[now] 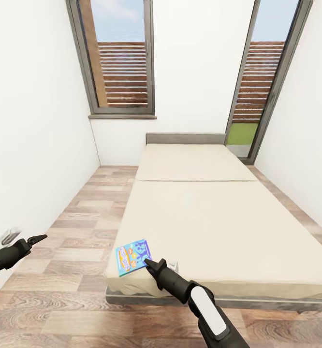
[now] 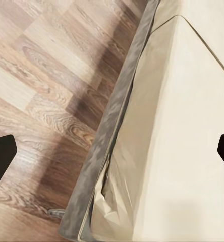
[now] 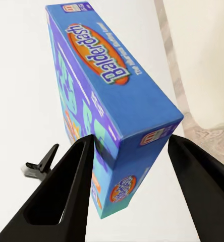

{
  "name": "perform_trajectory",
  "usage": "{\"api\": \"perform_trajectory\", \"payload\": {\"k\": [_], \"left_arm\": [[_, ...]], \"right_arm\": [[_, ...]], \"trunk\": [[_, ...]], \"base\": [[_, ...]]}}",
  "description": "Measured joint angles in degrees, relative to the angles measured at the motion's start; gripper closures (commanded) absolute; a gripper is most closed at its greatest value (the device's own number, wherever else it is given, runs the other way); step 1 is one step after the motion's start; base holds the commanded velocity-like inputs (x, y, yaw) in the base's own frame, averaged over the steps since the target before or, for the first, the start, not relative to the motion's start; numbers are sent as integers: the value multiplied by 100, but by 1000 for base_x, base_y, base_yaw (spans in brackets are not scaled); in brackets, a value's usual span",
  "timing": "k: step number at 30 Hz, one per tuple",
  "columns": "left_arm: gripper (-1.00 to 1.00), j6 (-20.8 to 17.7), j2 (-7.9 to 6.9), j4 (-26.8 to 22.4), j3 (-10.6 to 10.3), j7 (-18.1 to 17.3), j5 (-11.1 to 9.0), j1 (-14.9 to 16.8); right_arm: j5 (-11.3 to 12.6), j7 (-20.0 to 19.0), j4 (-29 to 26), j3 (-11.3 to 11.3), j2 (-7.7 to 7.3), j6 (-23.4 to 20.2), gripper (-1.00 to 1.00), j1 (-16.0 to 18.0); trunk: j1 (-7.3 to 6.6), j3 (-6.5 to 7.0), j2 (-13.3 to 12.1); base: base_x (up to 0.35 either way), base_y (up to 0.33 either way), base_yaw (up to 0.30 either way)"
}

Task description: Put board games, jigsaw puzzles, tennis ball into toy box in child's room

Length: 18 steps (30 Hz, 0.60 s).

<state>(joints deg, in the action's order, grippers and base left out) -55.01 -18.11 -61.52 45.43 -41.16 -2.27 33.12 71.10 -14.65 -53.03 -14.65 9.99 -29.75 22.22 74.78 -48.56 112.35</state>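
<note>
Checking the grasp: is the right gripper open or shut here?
Shut: the right gripper's fingers grip the Balderdash board game, with no gap on either side.

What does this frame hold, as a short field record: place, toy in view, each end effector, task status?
place: white-walled room, wood-plank floor, large beige bed
toy: blue flat board game box with orange art, at the bed's near corner
right end effector: closed on one end of the box, a finger against each side
left end effector: over the floor beside the bed, nothing between its fingers
status: box gripped
</note>
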Motion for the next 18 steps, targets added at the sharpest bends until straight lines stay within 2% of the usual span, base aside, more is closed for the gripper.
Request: {"api": "perform_trajectory", "payload": {"k": [7,16,18], "left_arm": [[-100,0,0,0,0,6,0,0],[-100,0,1,0,-3,7,0,2],[-100,-59,66,-11,2,69,-23,24]], "right_arm": [[-36,-98,8,-20,0,-16,100,-18],[-53,-533,1,-37,0,22,100,-47],[-142,-463,29,-78,-1,99,100,-113]], "trunk": [[-154,126,-281],[-352,287,-642],[-351,287,-642]], "base": [[0,0,0],[0,0,0],[0,0,0]]}}
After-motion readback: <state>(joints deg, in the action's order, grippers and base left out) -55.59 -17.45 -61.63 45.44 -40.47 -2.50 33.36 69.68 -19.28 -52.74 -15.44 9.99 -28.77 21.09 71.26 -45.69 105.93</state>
